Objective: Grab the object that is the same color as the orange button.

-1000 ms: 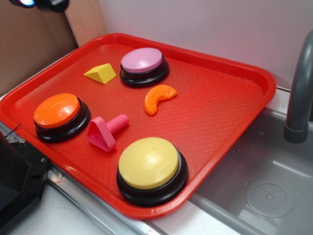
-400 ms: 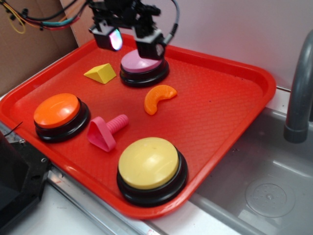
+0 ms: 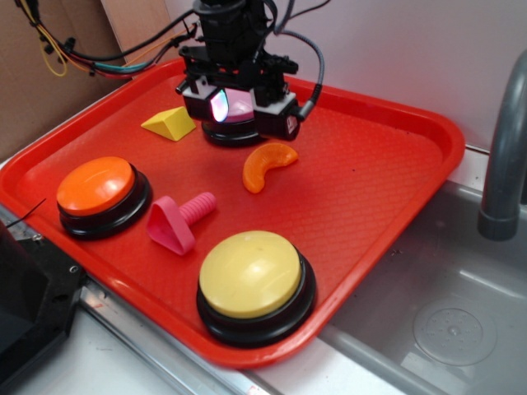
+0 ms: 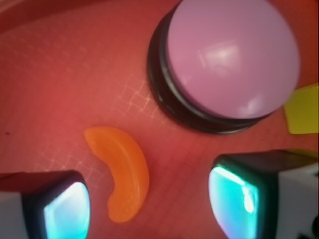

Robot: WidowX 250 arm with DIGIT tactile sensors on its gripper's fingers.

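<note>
The small glossy orange crescent object (image 3: 267, 164) (image 4: 121, 172) lies flat near the middle of the red tray (image 3: 370, 181). The orange button (image 3: 97, 187), an orange dome on a black base, stands at the tray's left side. My gripper (image 3: 240, 113) (image 4: 152, 204) hangs open above the tray, just behind the crescent and partly covering the lilac button (image 3: 235, 115). In the wrist view the crescent's lower end lies between my two fingertips, closer to the left one, with nothing held.
A lilac-topped button (image 4: 232, 59) sits behind the crescent, a yellow wedge (image 3: 170, 123) to its left. A pink bolt-like piece (image 3: 177, 220) and a yellow-topped button (image 3: 251, 280) lie nearer the front. A grey sink (image 3: 445, 313) and faucet (image 3: 504, 148) are at the right.
My gripper came into view from the upper left and has moved down and right, from above the lilac button's back to just over its front, close to the crescent.
</note>
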